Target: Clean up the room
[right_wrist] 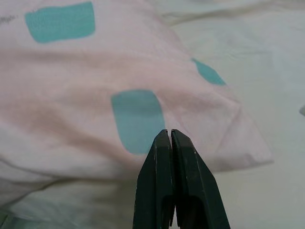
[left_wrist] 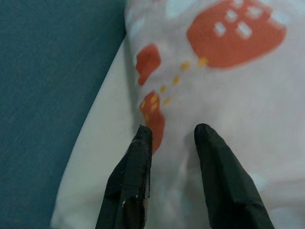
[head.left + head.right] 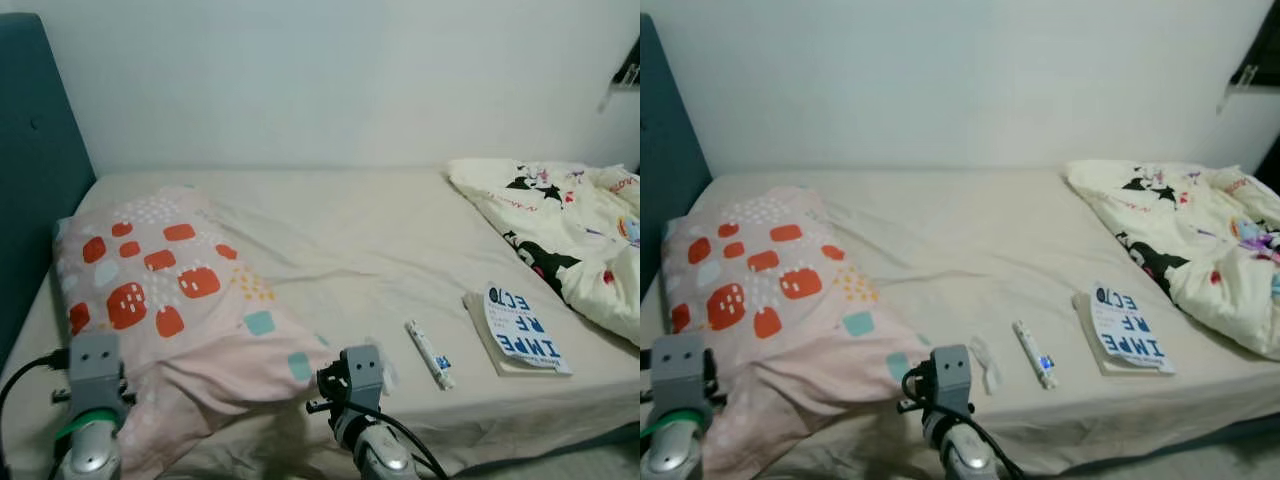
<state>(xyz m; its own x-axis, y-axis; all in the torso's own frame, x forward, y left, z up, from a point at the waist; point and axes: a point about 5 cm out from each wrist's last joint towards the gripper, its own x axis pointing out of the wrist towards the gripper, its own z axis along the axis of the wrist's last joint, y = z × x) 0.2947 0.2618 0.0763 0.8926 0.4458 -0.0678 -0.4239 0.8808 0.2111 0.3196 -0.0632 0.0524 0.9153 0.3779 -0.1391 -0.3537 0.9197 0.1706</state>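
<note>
A pink pillow (image 3: 160,280) with red and teal patches lies on the left of the bed (image 3: 340,230), by the headboard. My left gripper (image 2: 174,133) is open over the pillow's (image 2: 228,95) edge nearest the headboard, fabric showing in the gap between its fingers. My right gripper (image 1: 169,133) is shut with nothing in it, just above the pillow's (image 1: 138,119) near right corner. A crumpled cream blanket (image 3: 560,220) with cartoon prints lies at the bed's right end. A book (image 3: 520,330), a white tube (image 3: 428,353) and a small white wrapper (image 3: 985,362) lie near the front edge.
A teal headboard (image 3: 30,170) rises on the left and a pale wall runs behind the bed. A dark shelf (image 3: 628,70) hangs at the top right. A strip of floor (image 3: 590,465) shows below the bed's right front edge.
</note>
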